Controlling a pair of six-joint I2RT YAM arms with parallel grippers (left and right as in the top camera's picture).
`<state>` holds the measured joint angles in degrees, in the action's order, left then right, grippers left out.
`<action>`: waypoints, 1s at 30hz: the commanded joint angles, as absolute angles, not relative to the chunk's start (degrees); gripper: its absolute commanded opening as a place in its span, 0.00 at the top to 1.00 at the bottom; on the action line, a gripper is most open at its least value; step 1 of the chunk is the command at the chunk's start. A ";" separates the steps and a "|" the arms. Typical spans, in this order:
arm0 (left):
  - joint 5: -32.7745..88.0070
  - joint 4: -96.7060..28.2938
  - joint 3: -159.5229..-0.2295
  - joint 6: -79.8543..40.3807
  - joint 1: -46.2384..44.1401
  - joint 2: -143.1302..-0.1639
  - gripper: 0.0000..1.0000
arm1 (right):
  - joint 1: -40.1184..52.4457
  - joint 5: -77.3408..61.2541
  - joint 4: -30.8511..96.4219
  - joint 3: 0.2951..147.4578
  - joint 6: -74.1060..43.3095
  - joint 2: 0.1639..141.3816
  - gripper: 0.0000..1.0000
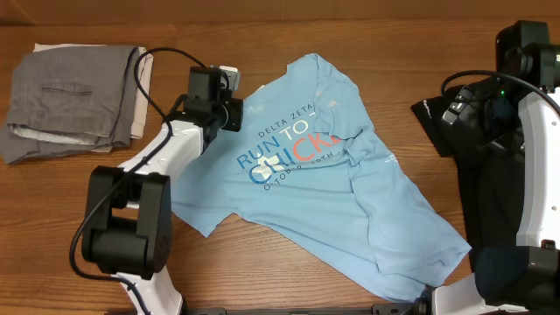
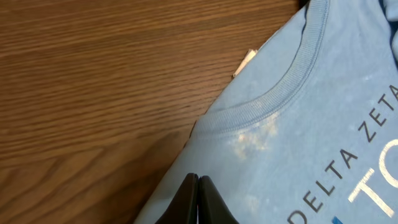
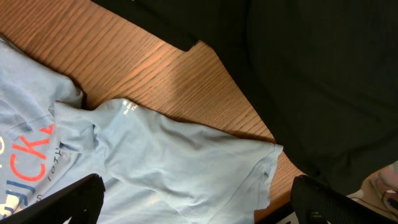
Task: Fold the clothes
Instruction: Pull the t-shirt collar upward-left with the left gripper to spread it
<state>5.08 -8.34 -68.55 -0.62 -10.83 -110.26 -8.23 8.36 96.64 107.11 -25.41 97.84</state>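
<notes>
Left pincer (image 2: 198, 190) pressed shut at T-shirt (image 1: 350, 188) shoulder edge, arm stretched forward, right pincer (image 3: 199, 208) wide above fabric

Overhead: a fold in the T-shirt (image 1: 350, 201) swallows the end of the chest lettering (image 1: 289, 144), and the fine print beneath is unreadable. The left arm (image 1: 166, 149) covers one sleeve. Left wrist: the left gripper (image 2: 198, 202) is pressed closed and cut by the bottom edge; cloth between, unclear. Right wrist: the right gripper (image 3: 199, 196) fingers run off the bottom.
</notes>
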 commanded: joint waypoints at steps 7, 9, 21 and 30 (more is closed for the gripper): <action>7.51 0.12 -68.69 3.03 -13.82 -117.05 0.96 | -8.34 8.97 96.51 107.20 -25.28 97.43 0.00; 6.87 0.73 -68.69 3.03 -14.13 -118.54 0.96 | -8.34 8.97 96.51 107.20 -25.28 97.43 0.00; -13.04 -4.49 -68.66 -3.51 -11.51 -124.42 0.96 | -8.34 8.97 96.51 107.20 -25.28 97.43 0.00; -13.89 -13.63 -68.66 -15.68 -2.52 -124.42 0.96 | -8.34 8.97 96.51 107.20 -25.28 97.43 0.00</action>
